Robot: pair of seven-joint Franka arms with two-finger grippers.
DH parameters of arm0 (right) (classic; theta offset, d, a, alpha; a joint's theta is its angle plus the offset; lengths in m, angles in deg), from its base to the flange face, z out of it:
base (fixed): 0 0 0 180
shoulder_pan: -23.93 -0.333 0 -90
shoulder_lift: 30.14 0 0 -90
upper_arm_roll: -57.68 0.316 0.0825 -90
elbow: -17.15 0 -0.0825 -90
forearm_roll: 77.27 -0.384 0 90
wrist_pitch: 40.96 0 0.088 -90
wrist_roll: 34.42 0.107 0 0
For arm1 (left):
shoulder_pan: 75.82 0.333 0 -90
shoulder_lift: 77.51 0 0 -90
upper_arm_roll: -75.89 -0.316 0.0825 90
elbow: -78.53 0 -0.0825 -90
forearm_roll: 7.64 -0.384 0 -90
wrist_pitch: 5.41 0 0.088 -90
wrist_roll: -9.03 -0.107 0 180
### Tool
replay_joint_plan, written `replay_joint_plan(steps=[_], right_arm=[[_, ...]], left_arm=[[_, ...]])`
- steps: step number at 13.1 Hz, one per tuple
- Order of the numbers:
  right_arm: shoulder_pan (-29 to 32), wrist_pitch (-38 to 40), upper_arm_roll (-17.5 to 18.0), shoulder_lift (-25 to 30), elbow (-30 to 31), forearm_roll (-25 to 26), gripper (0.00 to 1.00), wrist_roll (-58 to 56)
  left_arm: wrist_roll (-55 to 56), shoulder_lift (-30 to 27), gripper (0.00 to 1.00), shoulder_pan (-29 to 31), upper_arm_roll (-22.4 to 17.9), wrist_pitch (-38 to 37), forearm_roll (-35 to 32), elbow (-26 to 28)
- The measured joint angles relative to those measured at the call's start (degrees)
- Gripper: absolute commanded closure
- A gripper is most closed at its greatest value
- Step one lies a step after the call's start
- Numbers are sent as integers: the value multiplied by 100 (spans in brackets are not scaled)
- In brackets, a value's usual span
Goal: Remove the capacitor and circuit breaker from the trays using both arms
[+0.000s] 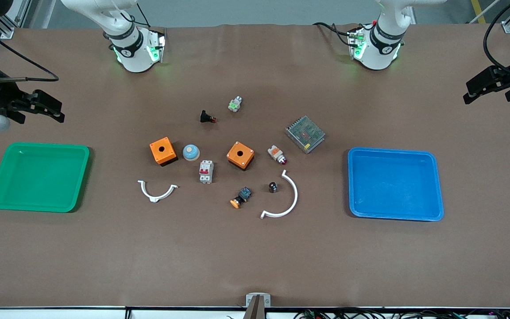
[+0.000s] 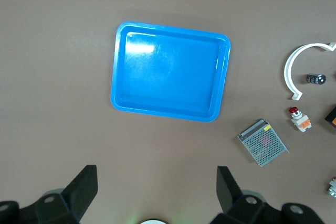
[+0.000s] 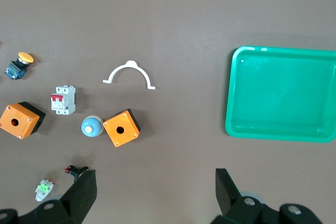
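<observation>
The capacitor [image 1: 273, 187], a tiny black cylinder, lies mid-table inside the curve of a white arc piece; it also shows in the left wrist view [image 2: 315, 79]. The breaker [image 1: 206, 171], a white block with red levers, lies between the two orange boxes, nearer the front camera; it also shows in the right wrist view [image 3: 63, 100]. My left gripper [image 1: 472, 91] [image 2: 157, 192] is open and empty, held high past the blue tray [image 1: 394, 184] at its end of the table. My right gripper [image 1: 58, 110] [image 3: 156, 195] is open and empty, held high near the green tray [image 1: 38, 177].
Around the parts lie two orange boxes [image 1: 163, 150] [image 1: 240, 155], a blue dome [image 1: 191, 152], a metal mesh box [image 1: 305, 134], an indicator lamp [image 1: 277, 154], an orange-capped button [image 1: 241, 197], two white arcs [image 1: 157, 191] [image 1: 286, 199] and a black red-tipped part [image 1: 207, 117].
</observation>
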Motion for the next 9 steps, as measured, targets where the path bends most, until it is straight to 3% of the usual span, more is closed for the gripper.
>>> replay_joint_plan(steps=[9], right_arm=[[27, -55, -1, -112, -25, 0, 0, 0]], left_arm=[[0, 1, 0, 4, -2, -10, -14, -18]])
